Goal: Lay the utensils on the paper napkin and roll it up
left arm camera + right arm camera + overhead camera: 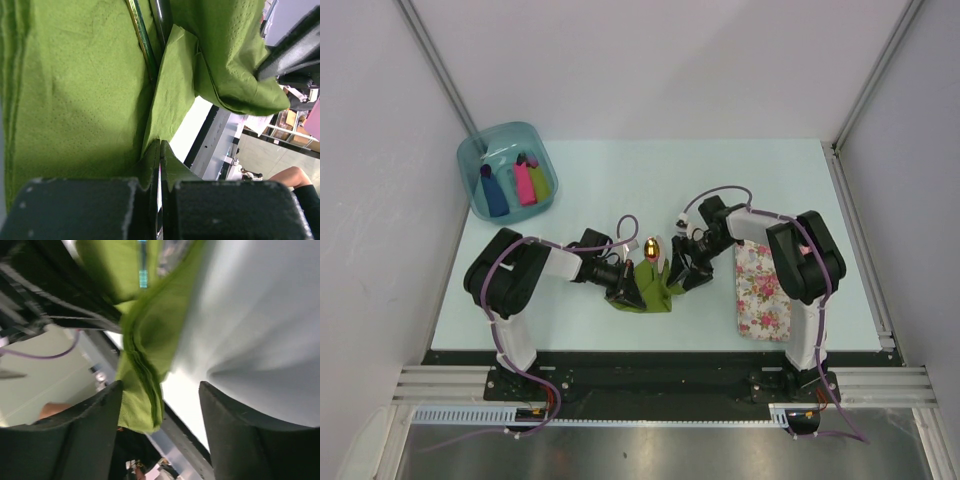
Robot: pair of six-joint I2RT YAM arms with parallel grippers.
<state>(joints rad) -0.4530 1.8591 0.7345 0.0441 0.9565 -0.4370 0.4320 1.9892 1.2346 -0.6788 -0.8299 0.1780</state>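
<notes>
Looking down from the top external view, the paper napkin point(650, 297) sat bunched and partly lifted near the front middle of the counter point(620, 190), with the left pincer point(635, 285) at its left side and the right pincer point(678, 270) at its upper right, the two close together. A floral mat point(760, 290) lay flat just right of them, and a teal tub point(470, 160) holding coloured rolls point(525, 180) stood well apart at the far left corner. From the left wrist, the left pincer point(160, 150) was closed tight, its jaws pinching a fold of the napkin's point(75, 90) edge, while the slim handles of the utensils point(145, 45) lay in a crease of the sheet beyond, partly covered by a raised flap. From the right wrist, the right pincer point(160, 390) stood wide apart, gripping nothing; a folded edge of the napkin point(142, 370) hung between its jaws, nearer one finger point(95, 435), though the blur made contact impossible to tell.
</notes>
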